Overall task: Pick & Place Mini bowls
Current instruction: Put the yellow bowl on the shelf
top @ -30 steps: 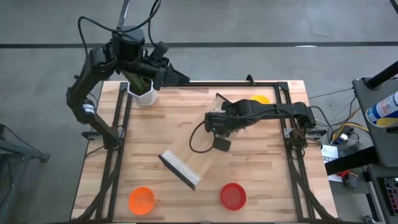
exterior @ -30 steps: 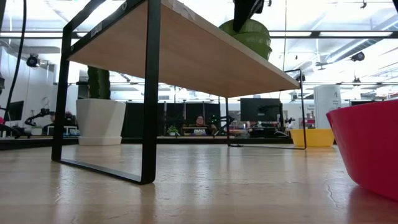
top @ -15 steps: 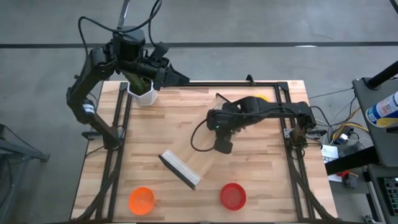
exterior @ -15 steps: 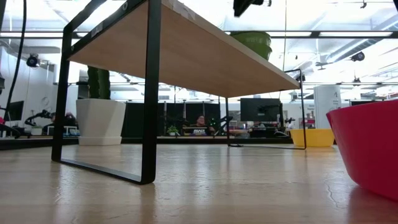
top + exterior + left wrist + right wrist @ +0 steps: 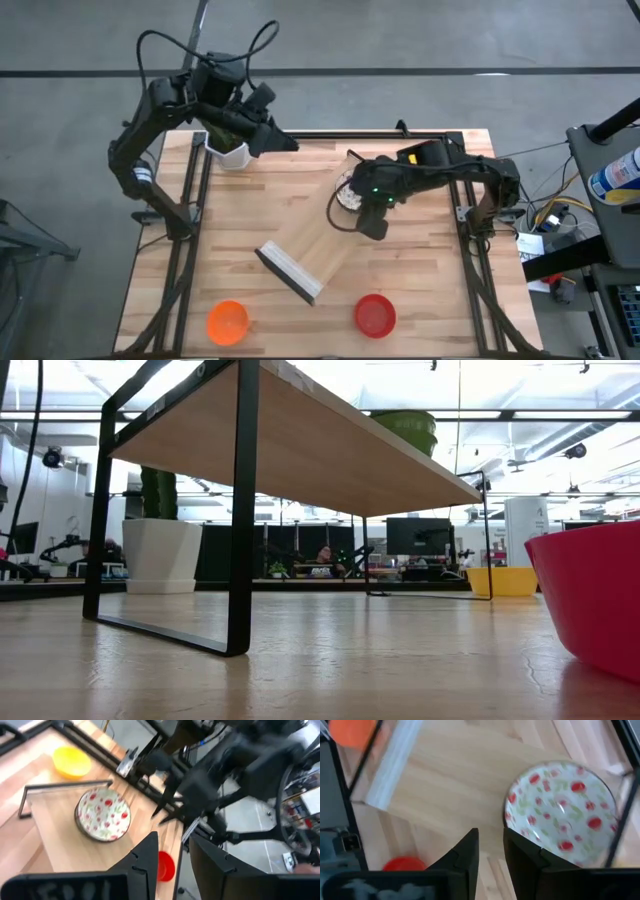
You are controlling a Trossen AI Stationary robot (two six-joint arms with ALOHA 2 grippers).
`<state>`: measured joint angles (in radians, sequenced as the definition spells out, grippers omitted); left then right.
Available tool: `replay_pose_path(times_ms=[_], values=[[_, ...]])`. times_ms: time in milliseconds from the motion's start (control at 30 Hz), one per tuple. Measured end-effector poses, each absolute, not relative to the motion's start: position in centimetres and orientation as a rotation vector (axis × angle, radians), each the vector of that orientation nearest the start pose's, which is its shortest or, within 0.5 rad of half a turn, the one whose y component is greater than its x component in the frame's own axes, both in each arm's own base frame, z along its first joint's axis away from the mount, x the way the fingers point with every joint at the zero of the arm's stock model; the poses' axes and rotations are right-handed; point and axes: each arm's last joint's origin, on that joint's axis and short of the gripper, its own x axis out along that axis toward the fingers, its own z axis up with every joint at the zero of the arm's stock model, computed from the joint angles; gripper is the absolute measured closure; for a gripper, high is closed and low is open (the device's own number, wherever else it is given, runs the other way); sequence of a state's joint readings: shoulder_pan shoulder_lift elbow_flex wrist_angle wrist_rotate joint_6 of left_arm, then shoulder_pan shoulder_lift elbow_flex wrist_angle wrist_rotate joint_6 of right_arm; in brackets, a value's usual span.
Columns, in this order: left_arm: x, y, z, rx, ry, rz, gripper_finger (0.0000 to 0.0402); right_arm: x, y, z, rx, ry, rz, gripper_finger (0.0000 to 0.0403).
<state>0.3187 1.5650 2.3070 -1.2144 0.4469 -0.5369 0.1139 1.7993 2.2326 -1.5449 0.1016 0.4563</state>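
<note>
So far one patterned bowl (image 5: pixel 348 193) sits on the shelf (image 5: pixel 305 250); right tool (image 5: pixel 372 226) apart above; red (image 5: pixel 375 314), orange (image 5: pixel 227 321), yellow (image 5: pixel 501 581) remain.

One camera hangs overhead, looking straight down on the whole table (image 5: pixel 250 210). Another sits at tabletop level, facing across into the room. Each wrist camera looks close past its own fingers; both catch the speckled bowl (image 5: pixel 103 815) and the red bowl (image 5: pixel 404 864).

The right arm (image 5: pixel 440 172) overhangs the speckled bowl (image 5: pixel 348 193) on the raised shelf (image 5: pixel 315 240); the shelf spans the table's (image 5: pixel 420 290) middle.
</note>
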Motion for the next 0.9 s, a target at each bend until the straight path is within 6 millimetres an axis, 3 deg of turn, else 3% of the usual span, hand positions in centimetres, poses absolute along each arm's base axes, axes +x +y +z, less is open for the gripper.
replay_pose_path(times_ms=[267, 567, 900], values=[[23.1, 6.3, 52.5, -0.711, 0.516, 0.008, 0.0299, 29.0, 2.3, 44.7, 0.290, 1.029, -0.339, 0.0330], [23.2, 5.9, 52.0, -0.712, 0.533, 0.023, 0.0299, 25.0, -1.7, 46.8, 0.421, 0.864, -0.619, 0.0327], [23.3, 5.7, 52.0, -0.711, 0.535, 0.016, 0.0299, 20.8, -5.6, 44.8, 0.455, 0.922, -0.782, 0.0327]])
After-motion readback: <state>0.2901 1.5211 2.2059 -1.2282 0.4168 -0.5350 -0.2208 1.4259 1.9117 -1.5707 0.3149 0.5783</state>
